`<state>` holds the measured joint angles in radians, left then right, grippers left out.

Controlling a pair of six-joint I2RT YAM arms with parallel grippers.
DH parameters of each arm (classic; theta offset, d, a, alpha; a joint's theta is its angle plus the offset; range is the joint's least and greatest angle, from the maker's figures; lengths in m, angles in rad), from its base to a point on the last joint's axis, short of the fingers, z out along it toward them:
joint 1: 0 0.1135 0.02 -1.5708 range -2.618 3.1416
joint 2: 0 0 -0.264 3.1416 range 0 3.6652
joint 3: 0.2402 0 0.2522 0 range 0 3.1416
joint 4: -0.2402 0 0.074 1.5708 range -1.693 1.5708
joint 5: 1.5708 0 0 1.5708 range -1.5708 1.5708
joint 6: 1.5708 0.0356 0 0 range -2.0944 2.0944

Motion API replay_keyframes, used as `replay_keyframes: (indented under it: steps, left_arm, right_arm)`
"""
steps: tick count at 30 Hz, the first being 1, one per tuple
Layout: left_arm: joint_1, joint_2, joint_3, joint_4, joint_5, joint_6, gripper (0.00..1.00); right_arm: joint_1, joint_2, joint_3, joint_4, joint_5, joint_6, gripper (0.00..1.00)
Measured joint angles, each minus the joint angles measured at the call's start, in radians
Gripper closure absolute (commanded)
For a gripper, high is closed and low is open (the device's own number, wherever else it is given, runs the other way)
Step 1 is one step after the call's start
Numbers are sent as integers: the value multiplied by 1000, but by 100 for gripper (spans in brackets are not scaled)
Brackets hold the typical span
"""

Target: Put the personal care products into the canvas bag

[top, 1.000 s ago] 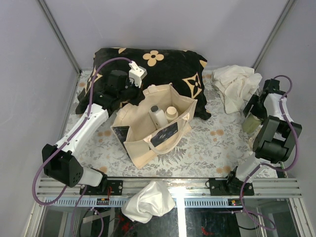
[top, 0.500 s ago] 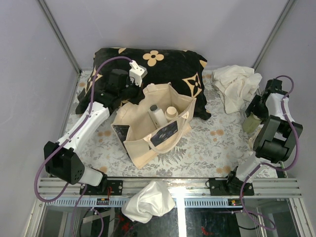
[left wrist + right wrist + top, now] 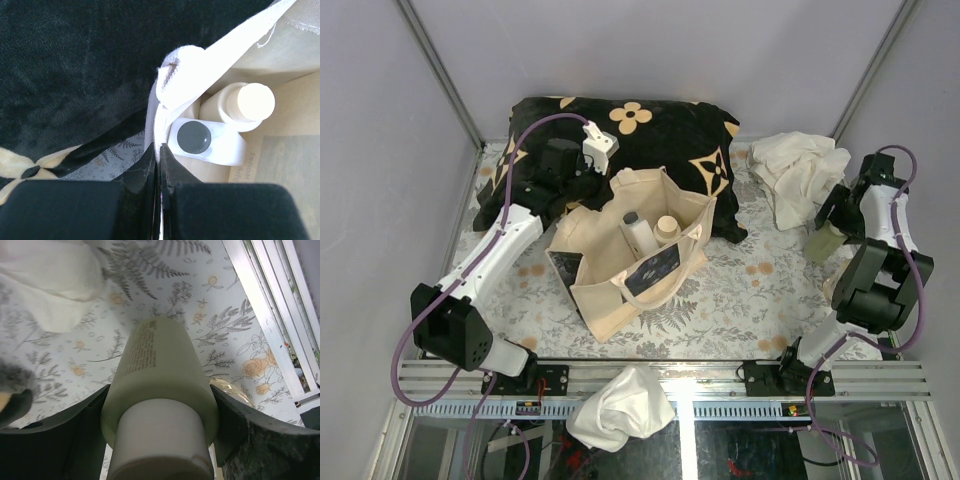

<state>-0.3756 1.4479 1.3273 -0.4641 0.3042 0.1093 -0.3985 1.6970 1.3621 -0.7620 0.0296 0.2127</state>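
The left end effector (image 3: 159, 155) is pinched fully closed on a fold of the rim of the canvas bag (image 3: 620, 290), at the bag's 10 o'clock corner. That grip looks meant to hold the soft mouth open and upright so that something can be dropped in from above. The bag stands at the centre of the table (image 3: 740, 290), its far side against the black cushion (image 3: 660, 135) at 12 o'clock. Two products are inside it already, touching each other: a white bottle (image 3: 207, 145) with a dark cap and, just beyond it, a cream bottle (image 3: 235, 107) with a pale cap. Out at 3 o'clock, well apart from the bag, the right end effector (image 3: 160, 395) is about three-quarters open and has its fingers (image 3: 92, 412) pressed on either side of a yellow-green bottle (image 3: 155, 360), gripping it high on the body just under the cap. That leaves the base free to go into the bag first. Whether the base is clear of the table I cannot tell. A crumpled white cloth (image 3: 800, 170) lies just beyond this bottle, at 2 o'clock. As I judge it, the bottle has yet to be carried across to the open mouth.
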Motion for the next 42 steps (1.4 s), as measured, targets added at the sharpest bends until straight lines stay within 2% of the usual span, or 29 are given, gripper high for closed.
replay_keyframes:
  steps: [4,10,13,18,22,27,31,36,42]
  left_arm:
    - [2,12,12,-3,3,0,100]
    - [3,27,26,-7,3,0,100]
    - [3,32,32,-10,4,0,100]
    - [4,45,39,-9,4,0,100]
    - [4,52,45,-11,4,0,100]
    - [4,52,46,-11,3,0,100]
    - [4,52,46,-11,3,0,100]
    - [3,51,46,-12,3,0,100]
    - [3,51,48,-14,-3,0,100]
  right_arm:
    - [36,-35,97,-42,-15,-2,100]
    - [141,-87,347,-80,-31,-6,100]
    - [175,-110,470,-76,-78,-4,100]
    - [201,-161,575,-36,-201,12,100]
    - [232,-183,602,19,-382,27,100]
    - [332,-183,600,107,-616,70,100]
    - [396,-196,555,234,-761,149,100]
    - [493,-201,534,321,-835,203,100]
    - [677,-231,421,366,-834,224,100]
